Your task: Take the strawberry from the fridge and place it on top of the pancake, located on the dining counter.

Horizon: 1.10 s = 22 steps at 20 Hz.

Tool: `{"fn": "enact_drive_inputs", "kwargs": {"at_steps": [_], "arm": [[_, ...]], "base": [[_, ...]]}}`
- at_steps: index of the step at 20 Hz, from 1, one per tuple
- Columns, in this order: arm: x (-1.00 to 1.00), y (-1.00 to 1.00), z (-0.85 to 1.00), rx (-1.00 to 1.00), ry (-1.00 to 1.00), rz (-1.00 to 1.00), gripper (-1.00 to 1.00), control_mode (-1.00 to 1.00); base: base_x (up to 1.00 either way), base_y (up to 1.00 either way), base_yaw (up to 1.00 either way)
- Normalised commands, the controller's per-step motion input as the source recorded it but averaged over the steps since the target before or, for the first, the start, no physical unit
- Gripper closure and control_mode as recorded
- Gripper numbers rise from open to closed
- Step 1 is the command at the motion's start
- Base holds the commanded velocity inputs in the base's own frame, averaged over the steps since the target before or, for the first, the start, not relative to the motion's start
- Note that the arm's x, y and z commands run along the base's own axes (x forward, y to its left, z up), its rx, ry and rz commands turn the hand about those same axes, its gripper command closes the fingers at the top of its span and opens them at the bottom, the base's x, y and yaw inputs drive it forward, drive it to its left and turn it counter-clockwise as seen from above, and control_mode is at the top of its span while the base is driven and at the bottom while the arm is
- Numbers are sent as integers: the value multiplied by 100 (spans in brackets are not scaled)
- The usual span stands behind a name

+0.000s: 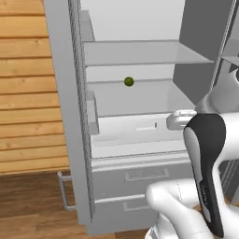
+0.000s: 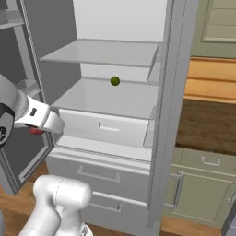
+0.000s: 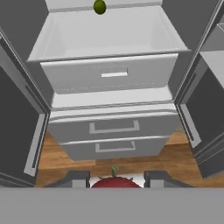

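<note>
The tall light-grey fridge (image 1: 70, 116) stands open before me, smooth and matte, with pale flat shelves, a boxy inner bin with a slot handle, and two lower drawers with bar pulls. A small olive-green ball (image 3: 99, 6) sits at the top centre of the hand view, on the rear of the shelf above the bin. Warm wooden planks (image 1: 23, 93) fill the left of the left base view. My jaws (image 3: 114, 180), at the bottom centre, are closed around the large red strawberry (image 3: 114, 182) with its green stalk, outside the fridge, above the wooden floor.
</note>
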Motion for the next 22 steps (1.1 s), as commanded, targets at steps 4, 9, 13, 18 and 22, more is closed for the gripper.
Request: {"fn": "enact_drive_inputs", "kwargs": {"at_steps": [4, 9, 13, 18, 22], "arm": [[0, 0, 0, 0, 0, 0, 100, 100], [0, 0, 0, 0, 0, 0, 100, 100], [0, 0, 0, 0, 0, 0, 100, 100], [0, 0, 0, 0, 0, 0, 100, 100], [0, 0, 0, 0, 0, 0, 100, 100]], "base": [[-100, 2, 15], [-97, 28, 34], [-42, 19, 75], [-24, 12, 81], [-24, 35, 80]]}}
